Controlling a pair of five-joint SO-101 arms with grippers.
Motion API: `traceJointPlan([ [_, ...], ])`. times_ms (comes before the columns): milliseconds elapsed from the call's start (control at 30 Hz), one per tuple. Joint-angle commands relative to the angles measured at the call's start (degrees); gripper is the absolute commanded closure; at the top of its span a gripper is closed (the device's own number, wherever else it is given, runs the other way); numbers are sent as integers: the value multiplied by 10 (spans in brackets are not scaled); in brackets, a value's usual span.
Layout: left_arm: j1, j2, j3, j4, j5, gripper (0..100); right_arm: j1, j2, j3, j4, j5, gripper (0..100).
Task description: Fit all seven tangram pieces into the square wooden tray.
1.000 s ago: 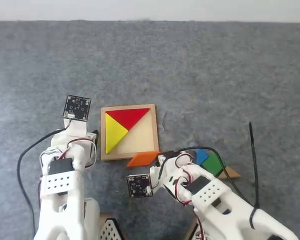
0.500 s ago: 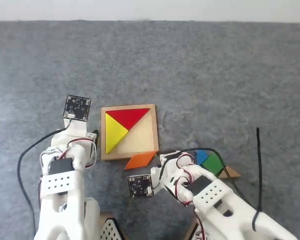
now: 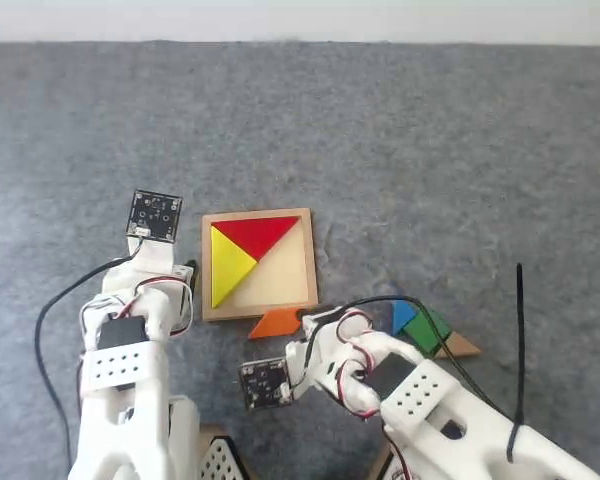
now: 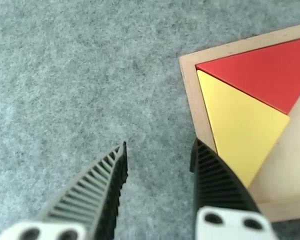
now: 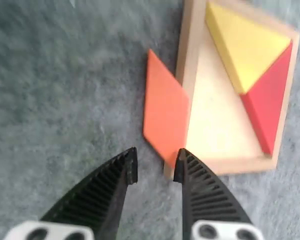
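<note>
While two triangles, red (image 3: 255, 235) and yellow (image 3: 228, 265), lie in the one wooden tray (image 3: 255, 214), four pieces sit outside on the surface: an orange parallelogram (image 3: 275, 322) touching its near rim, and blue (image 3: 402, 314), green (image 3: 428, 328) and tan (image 3: 462, 346) pieces by the right arm. The left tool (image 4: 159, 145) gapes empty beside the tray. The right tool (image 5: 156, 152), narrowly parted and empty, has drawn back, and the parallelogram has slid slightly left.

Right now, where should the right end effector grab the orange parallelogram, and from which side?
Probably from above, on the carpet side. The orange parallelogram lies nearly flat with one corner seemingly over the wooden tray's rim, so pinch across its narrow width near the pointed end clear of the rim.
</note>
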Motion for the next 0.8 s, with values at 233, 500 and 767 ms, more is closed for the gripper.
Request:
traceJointPlan([
  [233,-2,-15,-15,2,-3,794,-11,150,-168,-29,-171,764],
  [500,-3,-16,-15,2,-3,794,-15,259,-234,27,-202,790],
  [767,-3,-16,-15,2,-2,794,-15,269,-236,29,-203,785],
])
